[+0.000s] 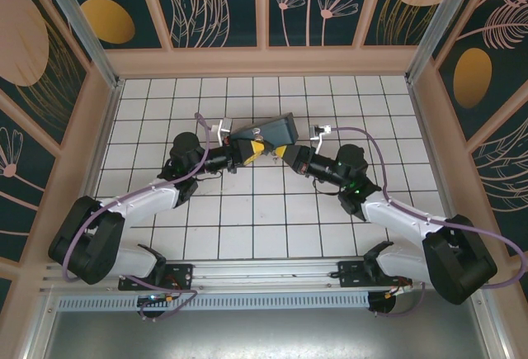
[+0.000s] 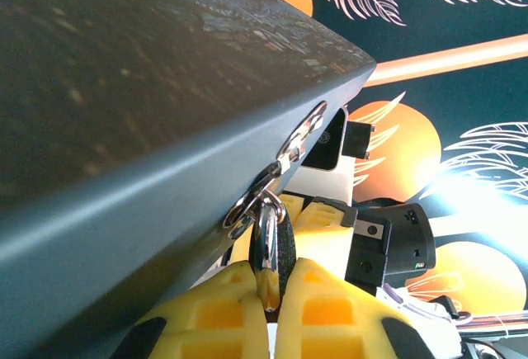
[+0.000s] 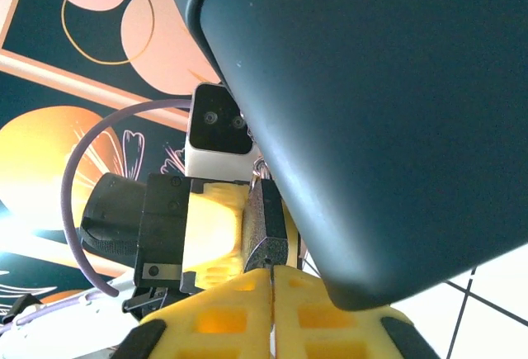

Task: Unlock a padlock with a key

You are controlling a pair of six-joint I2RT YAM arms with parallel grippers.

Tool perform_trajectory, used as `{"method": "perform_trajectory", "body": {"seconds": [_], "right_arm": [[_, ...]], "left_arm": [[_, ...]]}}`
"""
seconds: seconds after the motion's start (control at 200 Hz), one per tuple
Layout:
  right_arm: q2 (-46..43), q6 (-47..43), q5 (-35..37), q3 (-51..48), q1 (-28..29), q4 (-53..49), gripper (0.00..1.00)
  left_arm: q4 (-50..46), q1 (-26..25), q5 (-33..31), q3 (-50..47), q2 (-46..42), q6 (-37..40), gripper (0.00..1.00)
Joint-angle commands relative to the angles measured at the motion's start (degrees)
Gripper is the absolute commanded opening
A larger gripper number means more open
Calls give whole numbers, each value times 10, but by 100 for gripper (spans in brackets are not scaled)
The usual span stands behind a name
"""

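Box (image 1: 276, 130): seen close above both sets of fingers; it is best kept still so the hasp ring (image 2: 252, 206) is not strained
Left gripper (image 2: 270, 285): fingers closed on the padlock, just below the ring; the clamp should be held firm against the twist
Right gripper (image 3: 271, 286): fingers pressed together on the key, facing the left gripper; a slow wrist roll about the key's axis is called for, without side pull
Padlock (image 3: 266, 231): just ahead of the right fingertips, touching them; shackle judged not yet released
Key (image 3: 271, 271): a thin sliver between the right pads, judged seated in the padlock
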Motion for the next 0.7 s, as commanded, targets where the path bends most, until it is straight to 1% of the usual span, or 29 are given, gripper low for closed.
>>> {"method": "perform_trajectory", "body": {"seconds": [0.0, 0.17, 0.255, 0.36, 0.435, 0.495, 0.591, 0.646, 0.691], "right_arm": [[5, 2, 0, 5, 10, 57, 4], [30, 2, 1, 23, 23, 72, 1], [50, 0, 0, 43, 33, 77, 0], [77, -5, -2, 69, 49, 80, 0], [88, -5, -3, 77, 54, 83, 0], [84, -12, -2, 73, 53, 71, 0], [50, -24, 7, 49, 37, 31, 4], [22, -28, 6, 30, 16, 15, 11], [-5, -44, 4, 20, -6, -23, 18]], "left_arm": [[60, 6, 12, 0, -12, -1, 0], [58, 3, 30, 2, -9, -5, 0], [52, -14, 39, 9, -3, 0, 0], [31, -38, 31, 20, 3, 11, 0], [50, -37, 25, 13, 6, -1, 0], [43, -30, 14, 9, 2, -1, 0], [35, -4, 7, -1, -10, -5, 0], [4, 11, 0, -2, -22, 8, 0], [-25, 22, -7, 0, -32, 20, 0]]}}
